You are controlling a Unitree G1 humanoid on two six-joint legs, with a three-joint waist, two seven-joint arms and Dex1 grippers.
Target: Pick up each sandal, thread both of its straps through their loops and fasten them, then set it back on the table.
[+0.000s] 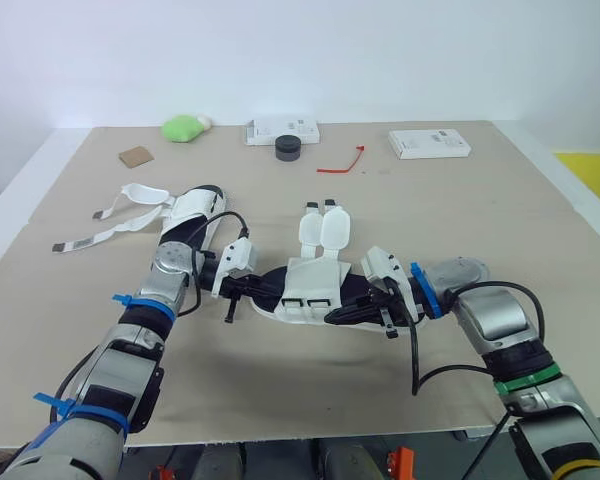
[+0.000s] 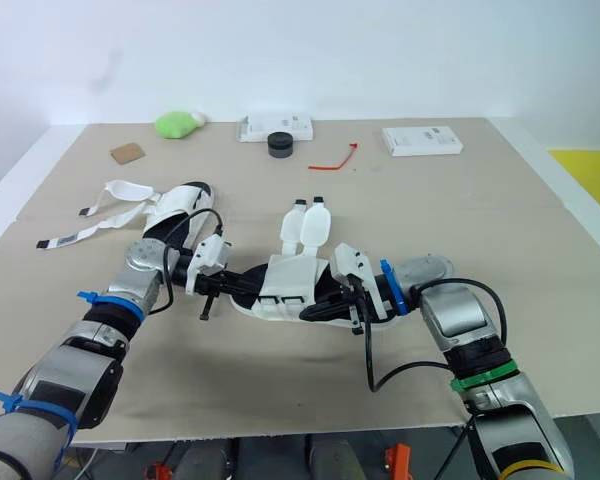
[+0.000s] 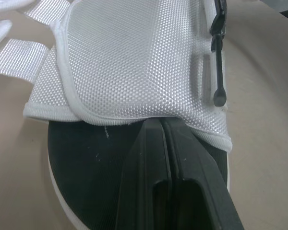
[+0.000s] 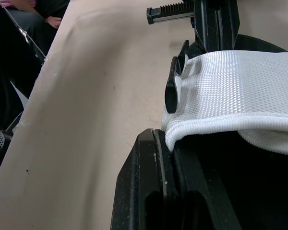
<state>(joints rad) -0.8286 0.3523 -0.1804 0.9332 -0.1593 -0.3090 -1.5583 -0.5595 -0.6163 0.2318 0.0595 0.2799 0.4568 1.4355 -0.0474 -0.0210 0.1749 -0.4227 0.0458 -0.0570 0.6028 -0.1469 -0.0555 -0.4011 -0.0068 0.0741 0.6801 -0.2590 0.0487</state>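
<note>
Working on the sandal [image 1: 308, 285], lying flat on the table [image 1: 460, 230] near the front edge, between the two arms. Reaching in at one end with the left gripper [image 1: 250, 290] and at the other end with the right gripper [image 1: 352, 313], both low over the black sole.

Pressing the left fingers [image 3: 144, 163] tightly together, lying on the black insole with the tips tucked just under the hem of the white mesh upper. Pressing the right fingers [image 4: 139, 182] together as well, tips meeting the hem of the white upper at the opposite end. Possibly pinching that hem, though hard telling from so close.

Showing both straps [image 1: 322, 228] unfastened, flipped open side by side and pointing toward the far side of the table.

Lying well to the left, beside the left forearm: the other sandal [image 1: 193, 213], trailing its loose straps [image 1: 120, 222] out to the left.

Sitting along the far part of the table: a green lump [image 1: 183, 127], a brown card scrap [image 1: 136, 155], a white box [image 1: 282, 130] just behind a black round cap [image 1: 288, 147], a red tie [image 1: 340, 162] and a second white box [image 1: 429, 143] farther right.
</note>
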